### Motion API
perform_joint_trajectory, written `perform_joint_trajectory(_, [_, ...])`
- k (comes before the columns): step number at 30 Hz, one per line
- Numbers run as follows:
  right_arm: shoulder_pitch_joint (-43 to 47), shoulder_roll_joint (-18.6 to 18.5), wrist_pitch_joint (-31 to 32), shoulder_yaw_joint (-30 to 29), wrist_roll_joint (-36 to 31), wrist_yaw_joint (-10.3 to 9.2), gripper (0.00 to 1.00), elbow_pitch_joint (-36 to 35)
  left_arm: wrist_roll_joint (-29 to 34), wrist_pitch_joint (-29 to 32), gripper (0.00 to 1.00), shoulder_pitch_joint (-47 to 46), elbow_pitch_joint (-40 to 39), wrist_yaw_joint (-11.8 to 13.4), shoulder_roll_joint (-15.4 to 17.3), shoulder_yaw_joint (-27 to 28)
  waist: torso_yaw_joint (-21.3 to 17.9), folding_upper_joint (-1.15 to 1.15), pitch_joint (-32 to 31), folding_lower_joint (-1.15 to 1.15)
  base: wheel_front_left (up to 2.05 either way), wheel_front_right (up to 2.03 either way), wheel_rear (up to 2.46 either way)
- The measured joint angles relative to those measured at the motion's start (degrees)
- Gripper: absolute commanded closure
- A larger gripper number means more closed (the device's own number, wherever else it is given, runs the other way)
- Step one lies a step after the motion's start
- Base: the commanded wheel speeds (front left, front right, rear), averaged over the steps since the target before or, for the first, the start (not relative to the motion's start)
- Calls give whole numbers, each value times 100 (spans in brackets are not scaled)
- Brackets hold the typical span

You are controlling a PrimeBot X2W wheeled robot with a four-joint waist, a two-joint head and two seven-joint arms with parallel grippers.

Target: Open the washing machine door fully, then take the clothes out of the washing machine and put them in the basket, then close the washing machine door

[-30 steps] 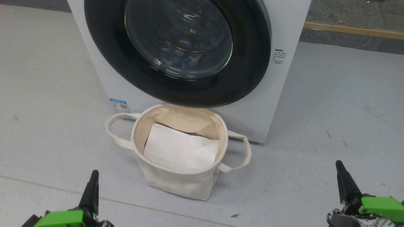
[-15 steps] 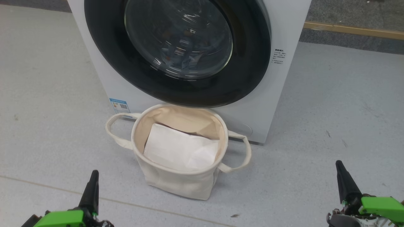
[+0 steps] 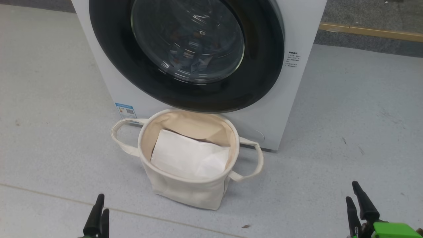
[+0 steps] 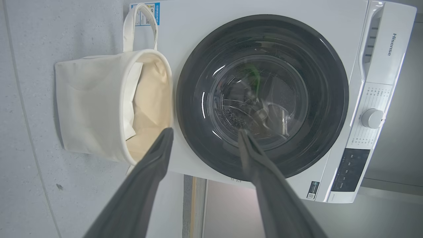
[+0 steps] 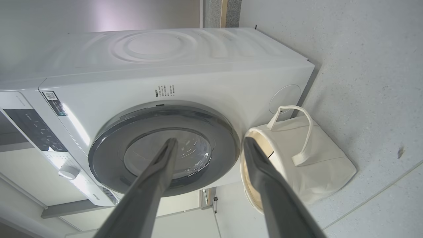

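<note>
- At the foot of the washing machine [image 3: 297, 99], the basket [image 3: 185, 193] stands upright on the grey floor [image 3: 347, 125]. Its far rim is just beside the white front, below the door.
- You see the washing machine door [image 3: 264, 72] closed, with its black rim flat against the front.
- Behind its glass you can make out bluish crumpled shapes that look like the clothes [image 3: 195, 64]. Reflections blur them, so you cannot tell more.
- Inside the basket lies a plain white sheet [image 3: 188, 158], and the two strap handles [image 3: 120, 138] loop out to either side.
- Low on the machine's front sits a small blue label [image 3: 125, 111], just beside one handle.
- Your left gripper [image 4: 205, 131] hangs well apart from the machine, at the lower left of the head view. Its jaws stand wide and hold nothing. In its wrist view one finger lies across the basket's rim and the other across the door glass.
- Your right gripper [image 5: 210, 139] hangs at the lower right of the head view, also touching nothing. Its jaws are wide and empty. In its wrist view one finger crosses the door and the other the basket's rim.
</note>
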Motion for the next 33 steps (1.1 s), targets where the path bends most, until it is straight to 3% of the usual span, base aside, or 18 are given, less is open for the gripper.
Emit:
perform_joint_trajectory(15, [-12,-1,-259,73,-452,0,0,-197,421,-240,0,1,-212,52,1,-47,44,0,16,-9,0,0,0])
perform_joint_trajectory(33, [-208,-1,-549,48,-1566,0,0,-541,2054,-528,0,-1,-937,194,1,-1,71,0,-26,-9,0,0,0])
